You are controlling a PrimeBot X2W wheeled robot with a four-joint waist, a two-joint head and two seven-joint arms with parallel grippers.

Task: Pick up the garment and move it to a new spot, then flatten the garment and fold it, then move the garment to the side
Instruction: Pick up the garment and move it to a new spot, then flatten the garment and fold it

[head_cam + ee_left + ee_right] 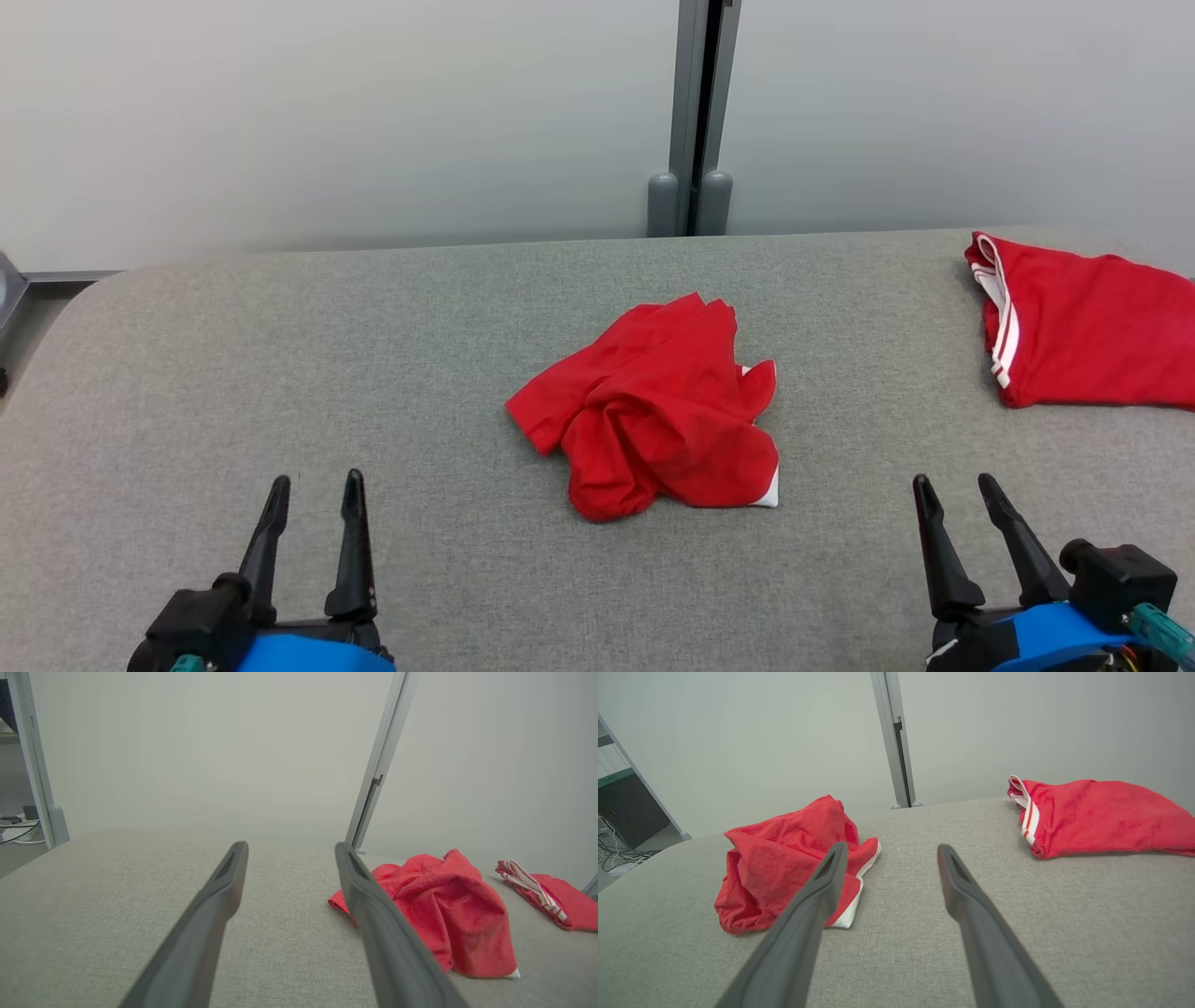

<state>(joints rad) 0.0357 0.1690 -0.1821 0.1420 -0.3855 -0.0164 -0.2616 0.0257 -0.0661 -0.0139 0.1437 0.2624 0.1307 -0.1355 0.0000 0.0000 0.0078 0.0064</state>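
Garment (653, 406), red, crumpled, sits mid grey fabric table (280, 373), bunched in a heap w/ white trim at its near-right corner; type unclear. Not flat, not folded, so pick-up step not yet begun, by my read. Left gripper (316, 478) at near-left edge, right gripper (952, 479) at near-right. Both have fingers spread, nothing btwn them, well clear of the cloth. Prob. parked either side so both arms can reach in; heap lies roughly btwn them. Folded red garment (1088, 327) w/ white stripes lies at far-right edge, well apart from the heap. Likely a finished piece, hinting which side done items go.
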